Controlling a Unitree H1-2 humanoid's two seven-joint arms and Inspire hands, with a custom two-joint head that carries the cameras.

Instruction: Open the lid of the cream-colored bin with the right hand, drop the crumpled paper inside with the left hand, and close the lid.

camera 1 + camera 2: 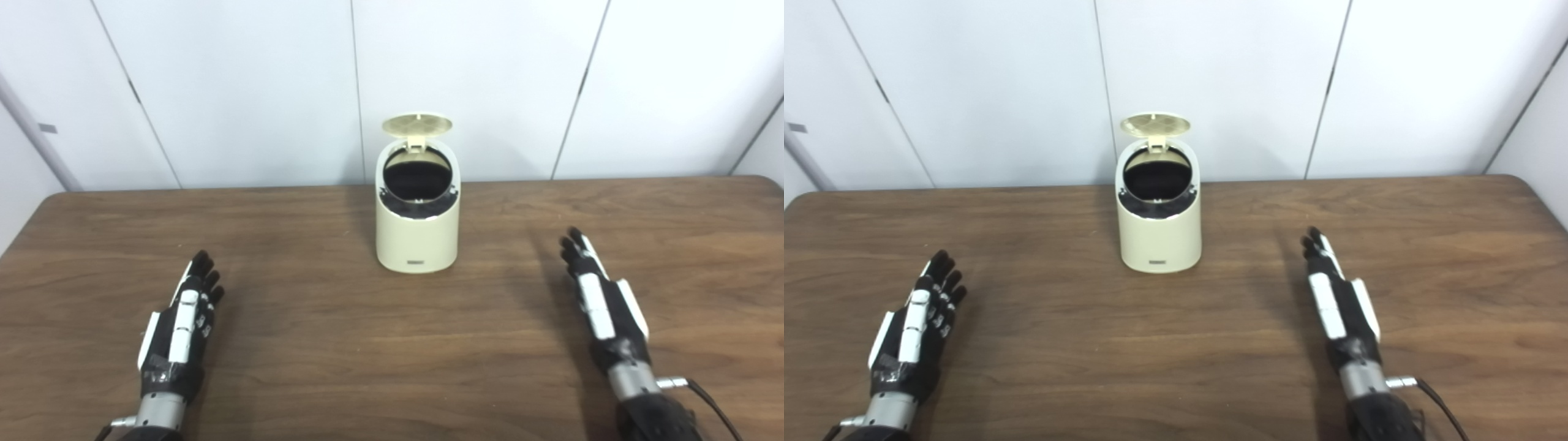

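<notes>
A smooth, rounded cream-coloured plastic bin point(418, 236) stands at centre frame on the wood-grain brown counter point(343, 343), its round lid point(417, 124) raised. The left hand point(184, 321) and right hand point(603, 300) hover open, fingers straight, at lower left and lower right.

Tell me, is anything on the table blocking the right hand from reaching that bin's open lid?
Nothing visible is. Only bare table lies between the right hand and the cream-colored bin, whose lid stands open at the back. No crumpled paper shows.
</notes>
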